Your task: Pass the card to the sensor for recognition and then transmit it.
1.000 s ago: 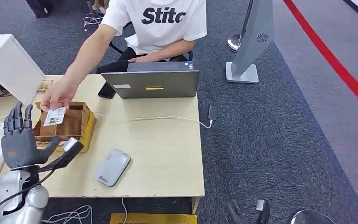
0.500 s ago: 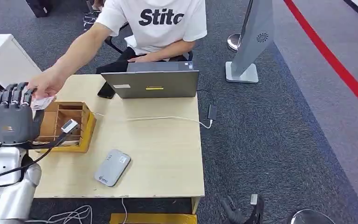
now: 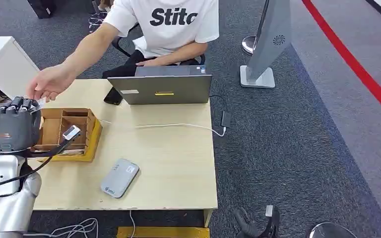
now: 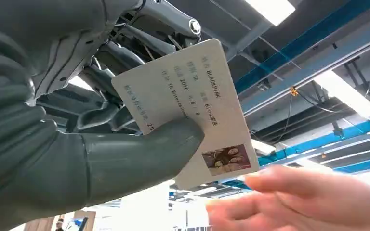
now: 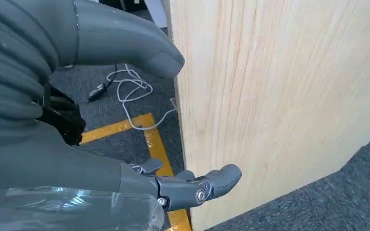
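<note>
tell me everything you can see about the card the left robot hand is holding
The white rectangular plastic card has rounded corners, rows of small printed text and a small group photo near one corner. The left robot hand pinches it between its thick grey thumb and darker fingers, raised in the air. A person's hand is beside its photo end.

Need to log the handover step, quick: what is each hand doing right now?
Left hand: holding the card, pinched under its thumb; a person's hand is close by it.
Right hand: holds nothing, fingers apart, beside the table.
</note>
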